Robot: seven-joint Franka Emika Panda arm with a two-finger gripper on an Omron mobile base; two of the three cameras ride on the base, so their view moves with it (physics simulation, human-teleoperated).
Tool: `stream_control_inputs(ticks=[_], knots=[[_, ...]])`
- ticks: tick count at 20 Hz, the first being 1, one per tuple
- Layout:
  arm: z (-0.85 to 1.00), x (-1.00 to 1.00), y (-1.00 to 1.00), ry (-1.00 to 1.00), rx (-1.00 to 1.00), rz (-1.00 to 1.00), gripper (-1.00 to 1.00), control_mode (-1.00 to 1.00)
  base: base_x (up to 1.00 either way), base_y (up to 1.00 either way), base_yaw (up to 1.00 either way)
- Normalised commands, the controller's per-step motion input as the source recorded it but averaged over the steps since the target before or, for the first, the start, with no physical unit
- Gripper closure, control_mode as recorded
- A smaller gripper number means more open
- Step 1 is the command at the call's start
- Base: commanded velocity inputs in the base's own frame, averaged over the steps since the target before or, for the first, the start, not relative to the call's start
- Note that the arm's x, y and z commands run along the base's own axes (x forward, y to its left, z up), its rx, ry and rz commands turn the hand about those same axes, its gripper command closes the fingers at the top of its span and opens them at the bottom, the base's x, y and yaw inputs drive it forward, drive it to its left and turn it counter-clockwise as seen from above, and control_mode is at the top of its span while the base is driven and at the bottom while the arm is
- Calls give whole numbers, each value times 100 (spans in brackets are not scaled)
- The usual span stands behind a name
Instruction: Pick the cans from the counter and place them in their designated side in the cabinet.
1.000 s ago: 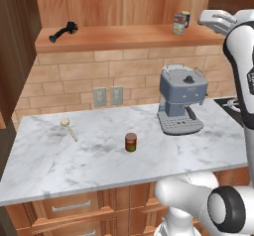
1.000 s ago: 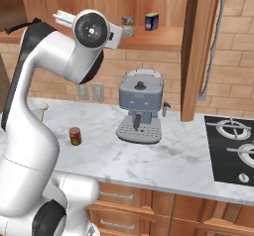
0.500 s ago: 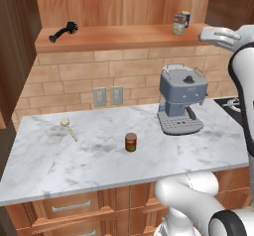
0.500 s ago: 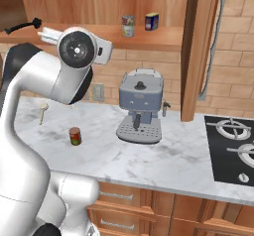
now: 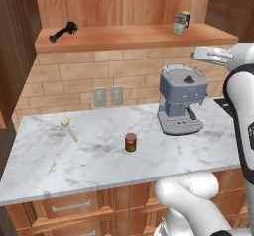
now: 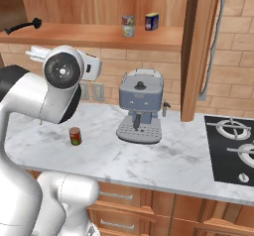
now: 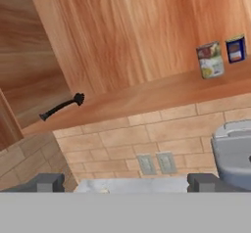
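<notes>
Well, at the far left of the left base view a black brush lies on the cabinet shelf, and below it, at the left of the counter, there is a small wooden spoon. In the middle of the frame the dark red can stands alone on the marble, not yet picked up. Further right sits the grey coffee machine. Up at the upper right the silver can is already on the shelf, just beside a blue can. The gripper is high up at shelf level, its jaws wide apart and holding nothing. I think the red can is next. The arm must swing a long way down, and it could bump the coffee machine. The can is small and round, so a crooked grab could tip it and send it rolling.
</notes>
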Motion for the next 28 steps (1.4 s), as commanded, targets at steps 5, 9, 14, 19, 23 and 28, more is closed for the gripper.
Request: stream_control_inputs(ticks=[5,9,14,19,23,28], knots=[[-10,2,23,4,5,0,-100,-100,0,0,0],[-18,-5,4,4,0,0,-100,-100,0,0,0],[-32,-9,0,20,-3,0,-100,-100,0,0,0],[-35,-9,0,23,-3,0,-100,-100,0,0,0],[-20,-4,3,5,-3,0,-100,-100,0,0,0],[-15,-7,0,1,-9,0,-100,-100,0,0,0]])
